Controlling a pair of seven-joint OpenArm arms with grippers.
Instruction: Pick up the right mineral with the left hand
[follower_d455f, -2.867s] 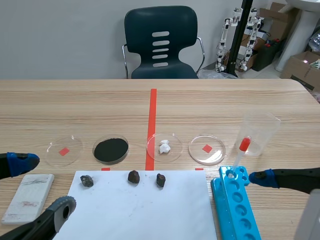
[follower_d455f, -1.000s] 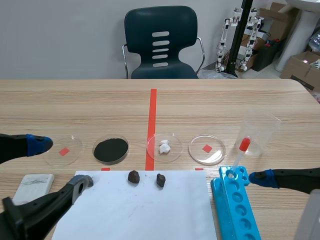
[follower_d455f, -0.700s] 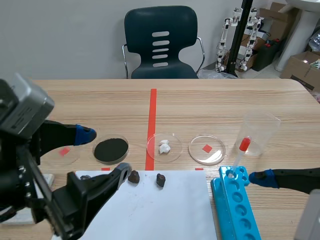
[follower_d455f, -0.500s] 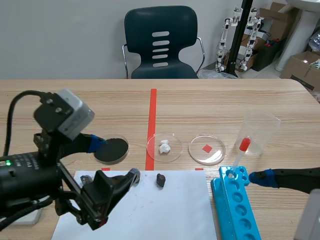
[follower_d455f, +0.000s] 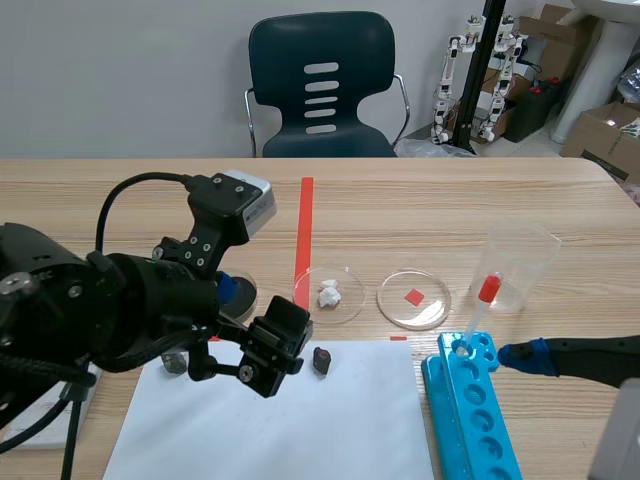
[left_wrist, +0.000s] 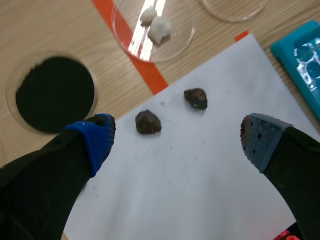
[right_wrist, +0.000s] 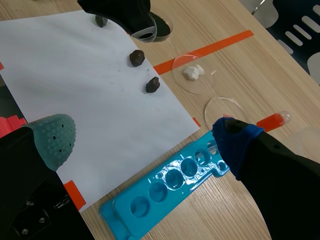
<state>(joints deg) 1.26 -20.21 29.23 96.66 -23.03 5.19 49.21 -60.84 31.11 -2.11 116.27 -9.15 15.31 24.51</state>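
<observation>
Your left jaws are released and spread wide above the white sheet of paper. The blue dotted pad is on one side, the grey dotted pad on the other, and nothing is held between them. Your right jaws are raised beside the bright blue plastic tube rack, also spread and holding nothing.

Your target is the small dark brown mineral lump on the right. It lies on the paper near the far edge, ahead of the left jaws and roughly midway across their gap. A similar dark brown middle lump sits beside it, apart from it but much nearer the blue pad.

You appear to be in the approach, lined up over the pair with the grasp not yet begun. The next move probably calls for easing forward and toward the rack side, so that only the right lump sits between the pads. Then comes the descent and the squeeze. Watch the blue pad — it could nudge the middle lump on the way down.

Beyond the paper on the wooden tabletop are several things:
- a clear round dish of white crumbs
- a dish of black powder
- a clear plastic beaker

Farthest off stands a dark blue-green chair.
</observation>
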